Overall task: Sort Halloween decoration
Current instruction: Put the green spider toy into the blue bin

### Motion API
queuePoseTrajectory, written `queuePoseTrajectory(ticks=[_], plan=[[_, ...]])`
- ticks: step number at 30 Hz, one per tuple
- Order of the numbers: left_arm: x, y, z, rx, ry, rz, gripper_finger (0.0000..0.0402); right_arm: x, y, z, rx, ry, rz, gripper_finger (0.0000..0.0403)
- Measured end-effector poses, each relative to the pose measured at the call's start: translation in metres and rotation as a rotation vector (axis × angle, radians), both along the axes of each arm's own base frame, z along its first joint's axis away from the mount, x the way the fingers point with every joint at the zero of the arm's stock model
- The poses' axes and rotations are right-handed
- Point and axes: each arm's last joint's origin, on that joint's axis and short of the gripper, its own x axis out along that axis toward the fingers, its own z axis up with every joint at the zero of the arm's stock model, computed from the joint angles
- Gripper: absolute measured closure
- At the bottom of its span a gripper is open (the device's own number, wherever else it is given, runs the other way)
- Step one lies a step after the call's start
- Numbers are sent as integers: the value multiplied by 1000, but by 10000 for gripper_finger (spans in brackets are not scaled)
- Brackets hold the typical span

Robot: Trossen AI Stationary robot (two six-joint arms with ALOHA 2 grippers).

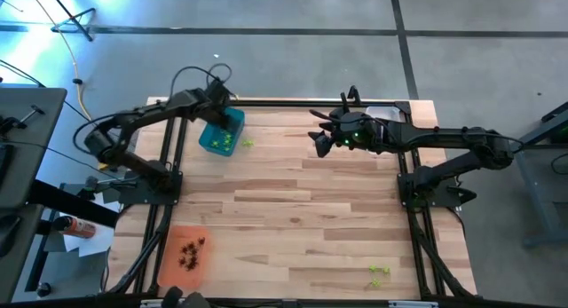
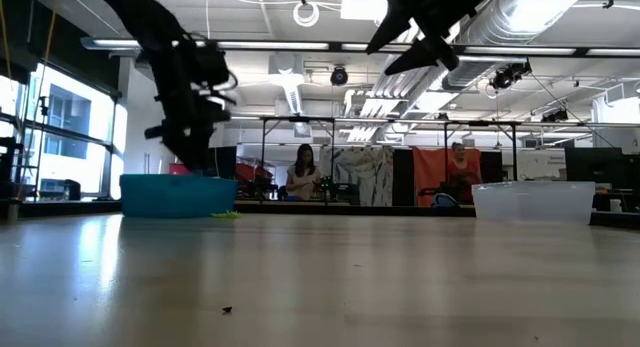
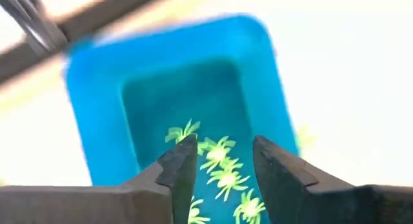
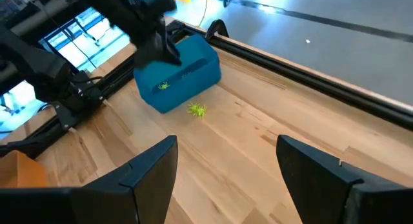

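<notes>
Left wrist view: left gripper (image 3: 222, 161) above teal tray (image 3: 97, 121), fingers apart, empty, lime green trinkets (image 3: 219, 166) inside. Right gripper (image 1: 319, 141) raised mid-table, fingers apart, empty.

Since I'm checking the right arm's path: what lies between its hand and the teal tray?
In the high view, only bare tabletop and one lime green trinket beside the teal tray lie before the right hand.

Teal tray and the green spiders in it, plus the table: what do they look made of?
Teal tray: looks like moulded plastic, smooth, with rounded corners and a uniform colour. Green spiders: likely thin plastic, bright lime, with spiky legs; whether soft or stiff cannot be told. Table: wood, made of joined planks with visible grain and a light finish.
</notes>
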Motion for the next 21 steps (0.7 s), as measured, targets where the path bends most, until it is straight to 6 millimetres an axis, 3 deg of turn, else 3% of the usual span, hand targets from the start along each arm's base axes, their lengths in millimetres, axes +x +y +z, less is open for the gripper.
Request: queuePoseTrajectory(ticks=[5, 11, 16, 21], plan=[[-1, -7, 59, 128, -187, -36, 252, -6, 0, 9, -8, -34, 75, 143], [-2, -47, 121, 191, -645, -190, 256, -22, 13, 21, 90, -62, 325, 143], [-5, -86, 153, 333, -890, -339, 262, -26, 23, 19, 130, -25, 383, 143], [-7, -110, 171, 421, -1036, -464, 263, -24, 45, 1, 379, 103, 487, 143]])
